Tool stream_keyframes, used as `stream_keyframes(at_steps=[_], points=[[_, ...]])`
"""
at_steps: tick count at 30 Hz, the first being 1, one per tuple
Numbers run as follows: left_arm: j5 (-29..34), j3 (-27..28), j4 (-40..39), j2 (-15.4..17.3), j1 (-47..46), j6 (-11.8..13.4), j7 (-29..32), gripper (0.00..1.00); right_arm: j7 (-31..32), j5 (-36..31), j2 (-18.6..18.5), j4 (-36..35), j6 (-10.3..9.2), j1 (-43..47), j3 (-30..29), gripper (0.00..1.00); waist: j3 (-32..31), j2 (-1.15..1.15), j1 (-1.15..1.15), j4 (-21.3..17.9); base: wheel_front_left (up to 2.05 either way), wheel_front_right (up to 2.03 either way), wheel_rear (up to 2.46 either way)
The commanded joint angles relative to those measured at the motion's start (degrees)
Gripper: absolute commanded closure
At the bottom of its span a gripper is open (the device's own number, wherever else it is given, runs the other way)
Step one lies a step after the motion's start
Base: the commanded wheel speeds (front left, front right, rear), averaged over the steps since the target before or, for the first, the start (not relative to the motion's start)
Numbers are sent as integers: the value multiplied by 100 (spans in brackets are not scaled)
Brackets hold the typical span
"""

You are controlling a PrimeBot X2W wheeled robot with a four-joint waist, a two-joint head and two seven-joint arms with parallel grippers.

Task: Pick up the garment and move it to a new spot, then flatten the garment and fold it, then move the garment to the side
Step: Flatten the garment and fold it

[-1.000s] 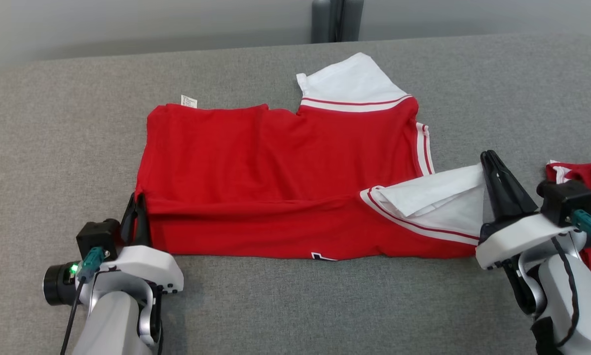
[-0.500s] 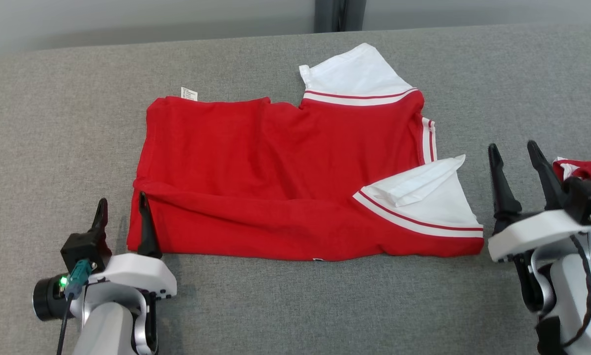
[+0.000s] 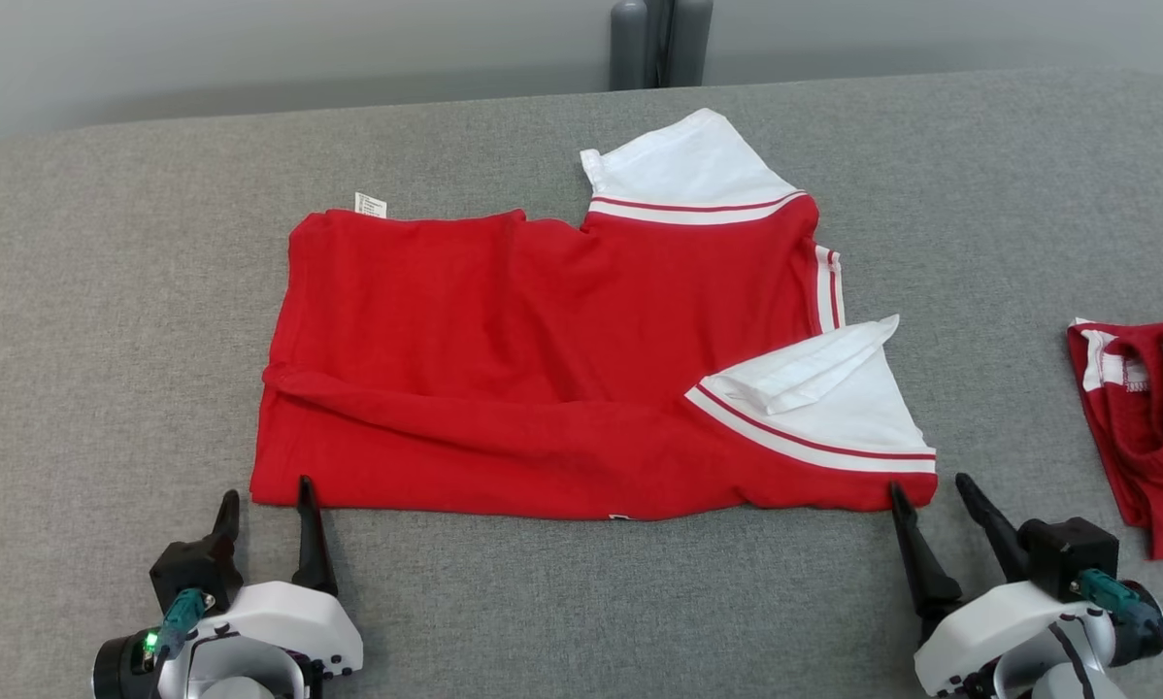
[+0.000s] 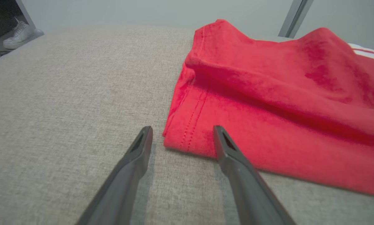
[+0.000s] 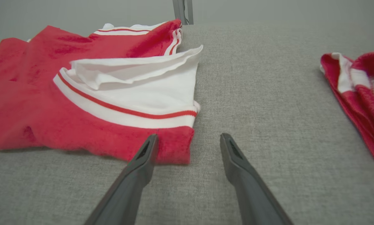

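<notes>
The garment [image 3: 543,359], a red T-shirt with white sleeves and stripe trim, lies folded lengthwise on the grey table, its near edge doubled over. A small white label [image 3: 371,205] sticks out at its far left corner. My left gripper [image 3: 263,497] stands open at the garment's [image 4: 268,103] near left corner, holding nothing; in the left wrist view its tips [image 4: 182,136] straddle that corner. My right gripper [image 3: 929,487] is open at the near right corner, just below the folded white sleeve [image 5: 137,87], and its tips [image 5: 188,143] flank the red hem corner.
A smaller red sleeveless top [image 3: 1145,417] with white-edged armholes lies at the table's right edge, also seen in the right wrist view [image 5: 358,90]. A dark post [image 3: 659,44] stands behind the table's far edge. A shoe [image 4: 20,32] rests on the floor beyond the left side.
Both grippers opened and let go of the garment's near fold, then drew back toward me to its near corners. The folded layer now lies loosely.
</notes>
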Motion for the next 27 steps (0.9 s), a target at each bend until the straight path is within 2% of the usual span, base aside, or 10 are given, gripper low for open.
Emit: stream_keyframes(at_steps=[1,12,15,16,17,19,20,21,22,27], points=[[10,-26,48,27,-51,-50,-6,0,-22,42,-18,48,-2,-19,14,0,5,0,0,-3,0,0,0],[-155,74,471,29,-385,-135,-1,0,-21,90,111,350,-2,-249,286,0,101,0,0,-10,0,0,0],[-146,50,684,24,-447,-187,0,0,-8,122,131,442,-2,-290,279,20,141,0,0,-7,0,0,0],[-134,42,737,24,-484,-207,1,0,-7,159,143,471,-2,-299,259,51,155,0,0,-1,0,0,0],[-157,26,818,24,-518,-237,5,0,-4,161,158,491,-2,-320,265,52,164,0,0,4,0,0,0],[-171,-14,959,19,-576,-316,14,0,-4,184,168,521,-2,-334,283,75,176,0,0,6,0,0,0],[-205,-46,1067,15,-602,-364,17,14,-3,204,165,539,-2,-343,285,96,179,0,0,4,0,0,0],[-213,-74,1148,14,-630,-400,22,75,-3,221,167,556,-3,-353,270,100,183,0,0,2,0,0,0],[-264,-75,1182,7,-652,-433,25,100,-3,234,168,568,-3,-371,270,100,183,0,0,0,0,0,0],[-340,-72,1084,28,-659,-530,18,100,-10,264,145,389,-2,-462,246,100,133,0,0,7,0,0,0]])
